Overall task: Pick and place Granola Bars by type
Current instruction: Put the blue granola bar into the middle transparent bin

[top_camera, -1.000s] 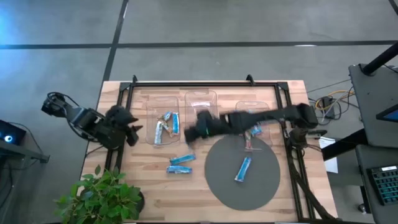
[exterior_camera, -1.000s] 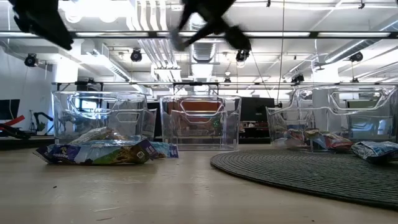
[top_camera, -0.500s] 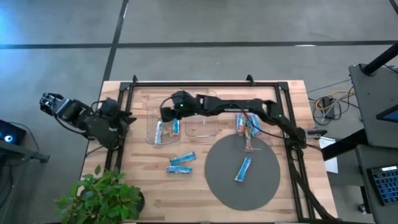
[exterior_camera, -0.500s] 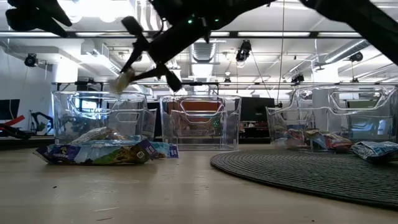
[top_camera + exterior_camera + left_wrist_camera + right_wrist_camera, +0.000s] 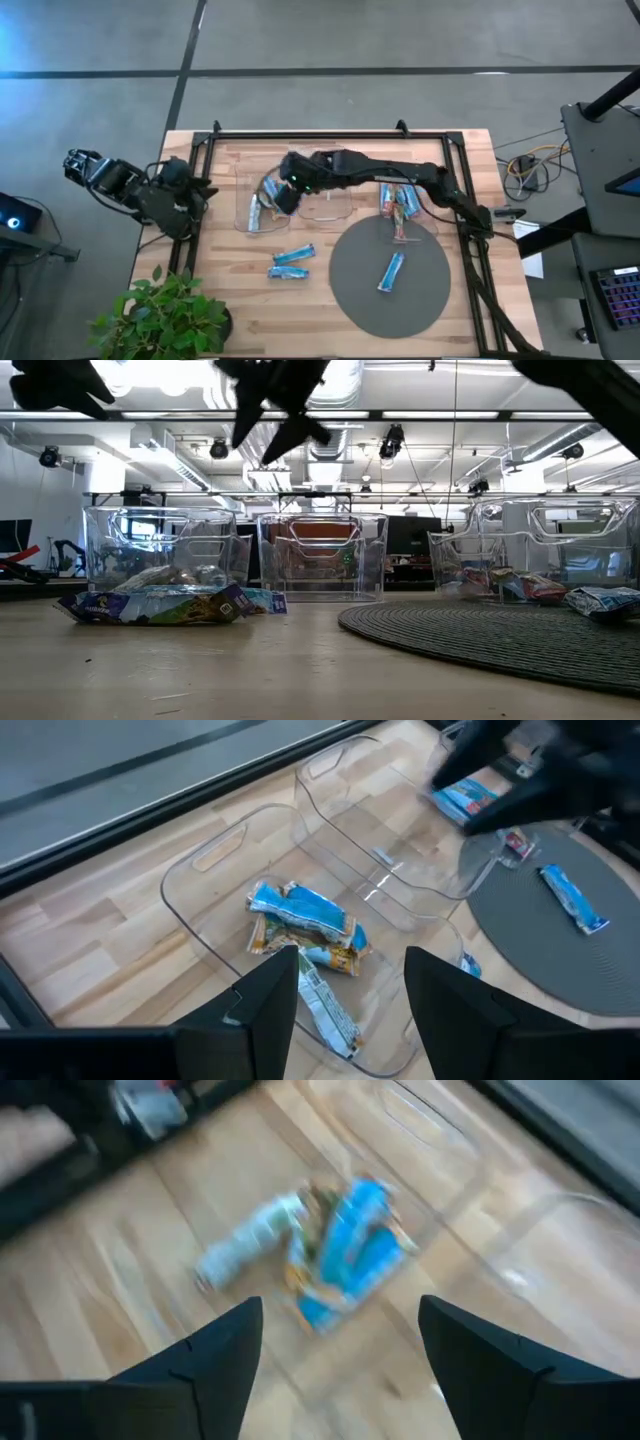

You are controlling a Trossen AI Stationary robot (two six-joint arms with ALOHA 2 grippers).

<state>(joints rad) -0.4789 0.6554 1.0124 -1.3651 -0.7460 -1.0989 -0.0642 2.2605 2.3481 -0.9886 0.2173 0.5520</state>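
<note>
Crinkly foil Granola Bars (image 5: 305,925) (blue, tan), clear moulded tray (image 5: 215,855), right gripper (image 5: 283,190) spread above

We see a pale wooden table (image 5: 230,300) with a visible plank grain and a matt finish, bearing a dark grey round mat (image 5: 420,300) whose ribbed, woven-looking surface shows in the low view. The trays (image 5: 330,850) are clear, glossy plastic catching highlights, and the Granola Bars (image 5: 300,915) lie in shiny, crinkled film wrappers. The black frame (image 5: 320,133) around the table looks like matt metal.
</note>
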